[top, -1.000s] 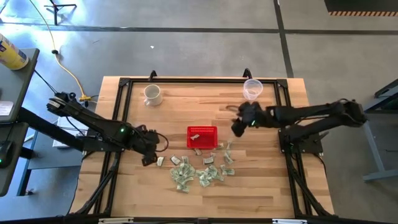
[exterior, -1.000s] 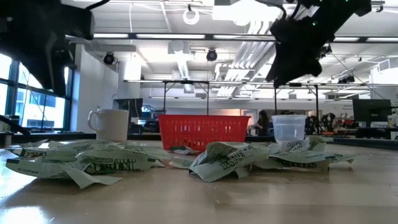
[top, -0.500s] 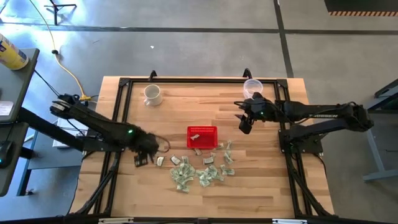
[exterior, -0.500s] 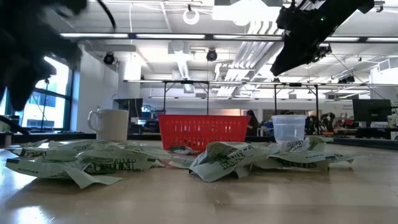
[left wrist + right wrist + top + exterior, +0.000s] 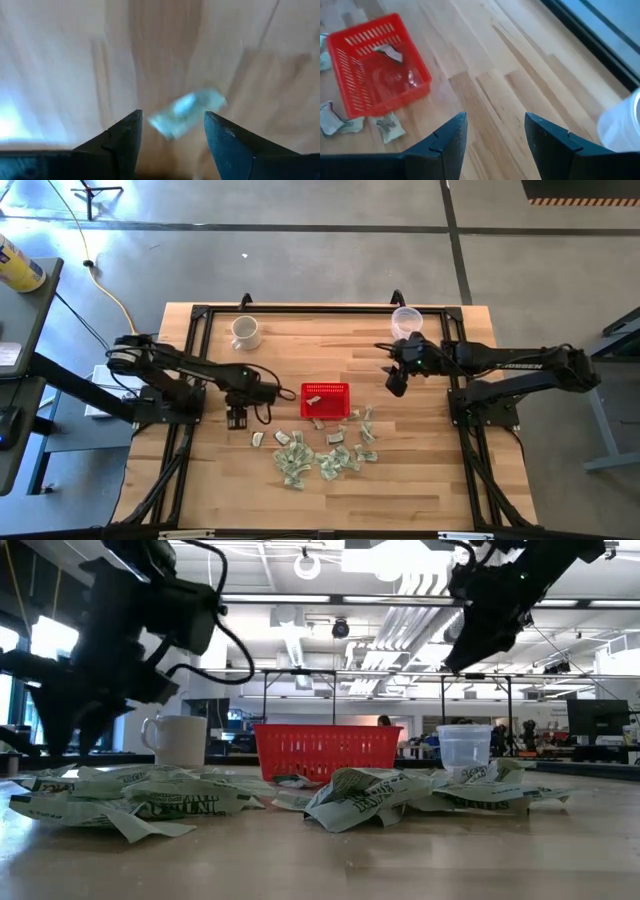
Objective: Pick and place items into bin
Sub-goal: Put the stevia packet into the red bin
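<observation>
**Left end effector over a stray item**

My left end effector [image 5: 238, 420] hangs left of centre, fingers apart, empty, one item [image 5: 186, 112] framed between them, presumably my next pick. My right end effector [image 5: 396, 383], upper right, stands part open and empty over bare tabletop [image 5: 300, 340]. The bin [image 5: 325, 401] sits mid-frame holding one item; roughly twenty more [image 5: 320, 455] lie scattered just below it.

Small red mesh-walled basket [image 5: 325, 400] standing upright near the middle of the tabletop, one crumpled pale piece [image 5: 388, 52] inside against its wall. Pale green-and-white wrinkly wrappers [image 5: 320, 454] scattered flat in a loose cluster just beside the basket, toward the table's front edge; one stray piece [image 5: 257, 439] apart toward the left edge.
</observation>
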